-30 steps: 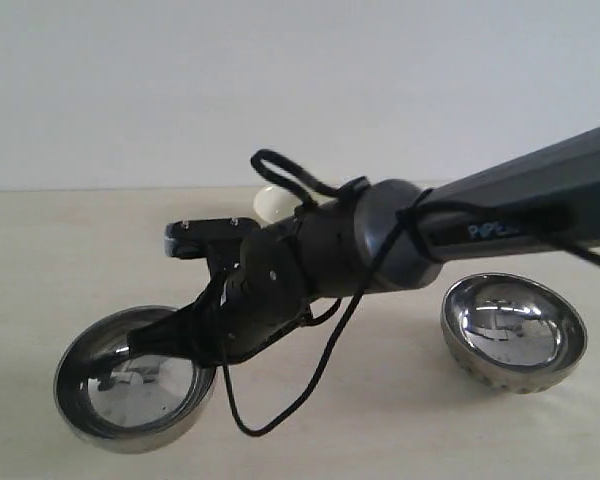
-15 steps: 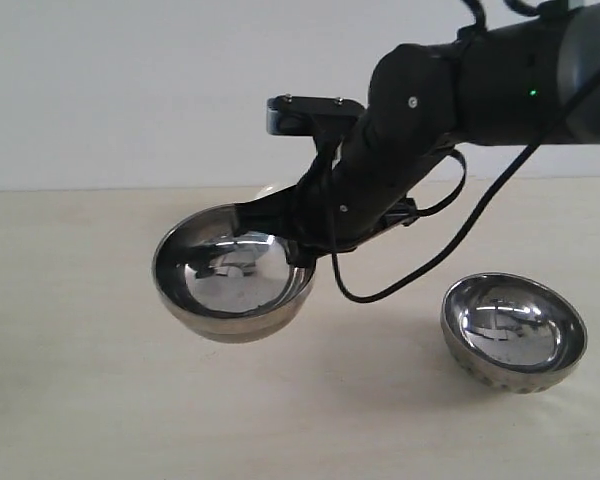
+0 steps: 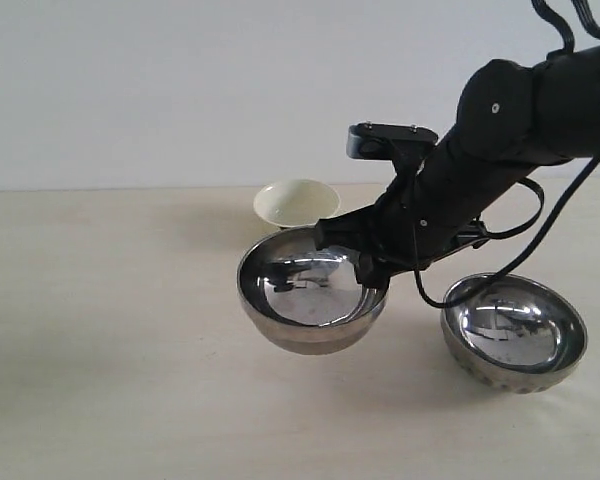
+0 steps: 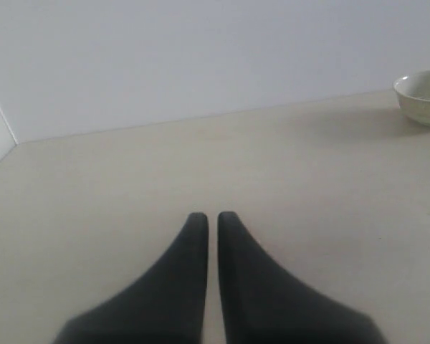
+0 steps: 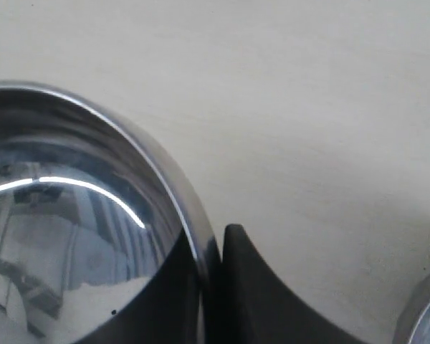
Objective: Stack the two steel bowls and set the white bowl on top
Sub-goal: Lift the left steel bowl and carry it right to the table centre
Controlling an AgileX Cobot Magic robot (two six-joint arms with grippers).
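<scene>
Steel stacking: your right gripper [image 3: 368, 272] clamps carried bowl [image 3: 312, 290] by the rim.
Centre it over the resting bowl [image 3: 513, 332], then lower; left gripper [image 4: 212, 223] together, empty.

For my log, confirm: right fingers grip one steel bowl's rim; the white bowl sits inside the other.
No: the white bowl stands alone on the table; the other steel bowl is empty, as the exterior view shows. The rest holds.

I read no lettering, brand, number or sign in any view, not on the black arm [image 3: 510, 120], the lifted steel bowl [image 3: 310, 300], the resting steel bowl [image 3: 515, 335], the white bowl [image 3: 295, 200] or the surface [image 3: 100, 300].
</scene>
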